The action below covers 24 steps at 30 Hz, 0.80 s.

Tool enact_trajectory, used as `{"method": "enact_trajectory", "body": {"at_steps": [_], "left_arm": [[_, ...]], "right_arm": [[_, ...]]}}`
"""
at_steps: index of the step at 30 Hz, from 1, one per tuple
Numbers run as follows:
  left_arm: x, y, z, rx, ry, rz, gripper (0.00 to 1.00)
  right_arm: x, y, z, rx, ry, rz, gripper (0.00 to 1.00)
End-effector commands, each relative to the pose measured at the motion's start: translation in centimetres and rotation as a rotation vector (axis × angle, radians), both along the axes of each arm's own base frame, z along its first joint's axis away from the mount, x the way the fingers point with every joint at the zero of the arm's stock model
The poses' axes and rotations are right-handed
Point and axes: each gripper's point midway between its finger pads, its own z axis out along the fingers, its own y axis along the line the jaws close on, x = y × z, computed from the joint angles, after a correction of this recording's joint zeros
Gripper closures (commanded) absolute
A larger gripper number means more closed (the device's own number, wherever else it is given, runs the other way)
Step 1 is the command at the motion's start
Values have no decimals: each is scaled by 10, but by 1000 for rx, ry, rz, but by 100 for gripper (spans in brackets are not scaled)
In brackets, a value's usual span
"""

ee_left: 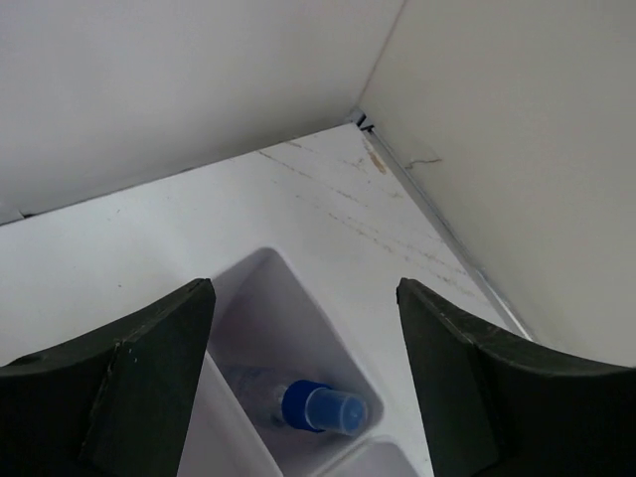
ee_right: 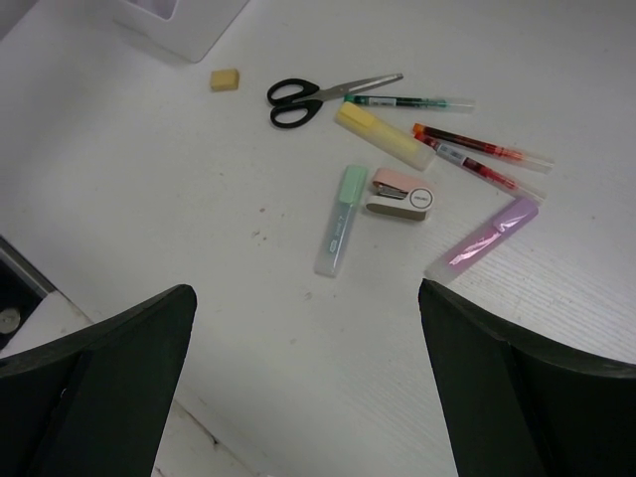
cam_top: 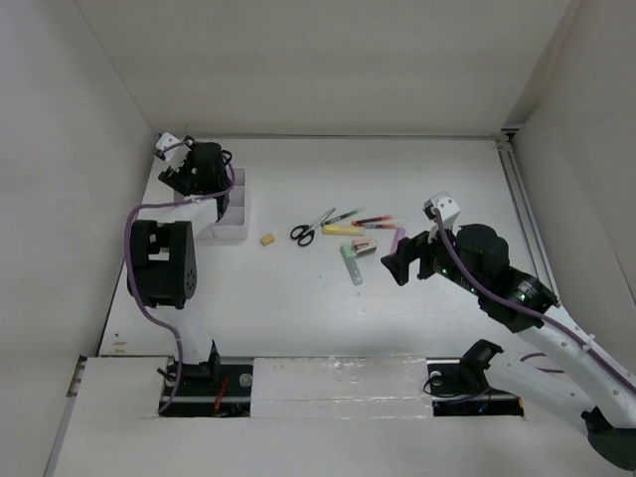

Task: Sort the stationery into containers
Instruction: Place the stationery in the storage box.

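Observation:
The white organizer tray (cam_top: pixel 237 225) stands at the back left. My left gripper (cam_top: pixel 219 171) hangs open and empty just above it. In the left wrist view my left gripper (ee_left: pixel 303 290) frames the tray (ee_left: pixel 260 298), where the blue-capped clear bottle (ee_left: pixel 318 405) lies in one compartment. The scissors (cam_top: pixel 312 228), tan eraser (cam_top: pixel 266 238), yellow marker (cam_top: pixel 343 230), green marker (cam_top: pixel 351 263), pink marker (cam_top: pixel 399 238) and pens (cam_top: pixel 374 221) lie mid-table. My right gripper (cam_top: pixel 396 264) is open and empty, just right of them. In the right wrist view my right gripper (ee_right: pixel 306 288) hovers short of the green marker (ee_right: pixel 341 219).
A small pink stapler (ee_right: pixel 402 194) lies between the green marker and the pink marker (ee_right: pixel 484 237). The scissors (ee_right: pixel 328 94) and eraser (ee_right: pixel 226 79) lie near the tray corner (ee_right: pixel 184 25). White walls enclose the table at the back and both sides.

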Motion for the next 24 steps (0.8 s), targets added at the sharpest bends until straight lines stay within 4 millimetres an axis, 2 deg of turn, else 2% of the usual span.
{"method": "enact_trajectory", "body": {"at_steps": [1, 2, 3, 7, 8, 9, 11, 15, 16, 17, 18, 19, 20, 21, 22, 23, 24], "left_arm": [[-11, 1, 74, 10, -165, 35, 29], [-15, 2, 76, 10, -163, 35, 27], [-17, -4, 85, 7, -183, 23, 19], [-34, -10, 133, 6, -277, 23, 0], [-41, -14, 149, 8, -298, 20, 0], [-43, -18, 153, 9, -284, 11, 0], [-47, -22, 177, 15, -283, 1, 0], [-43, -48, 205, -43, -217, -187, 0], [-41, -63, 199, -69, -168, -278, 0], [-46, -62, 197, -69, -151, -278, 0], [-44, -79, 198, -98, -146, -379, 0], [-50, -87, 198, -117, -145, -430, 0], [-52, -97, 182, -133, -111, -485, 0], [-54, -106, 177, -145, -109, -539, 0], [-59, -123, 177, -157, -113, -643, 0], [-62, -134, 157, -173, -75, -689, 0], [-67, -155, 153, -160, -60, -768, 0]], "right_arm": [[2, 8, 12, 39, -48, 24, 0], [2, 8, 12, 39, -48, 24, 0], [2, 8, 12, 39, -48, 24, 0], [3, 9, 9, 32, -40, 24, 0], [4, 10, 11, 39, -48, 24, 0], [3, 11, 11, 41, -46, 32, 0], [5, 13, 11, 42, -47, 32, 0], [9, 13, 10, 37, -49, 18, 0], [11, 11, 15, 40, -59, 5, 0], [11, 11, 15, 40, -59, 5, 0], [12, 10, 15, 37, -61, -5, 0], [13, 9, 20, 49, -66, -17, 0], [12, 8, 22, 47, -63, -17, 0], [12, 8, 22, 47, -63, -17, 0], [12, 5, 22, 37, -58, -29, 0], [11, 4, 20, 23, -55, -26, 0], [11, 1, 22, 9, -60, -32, 0]]}}
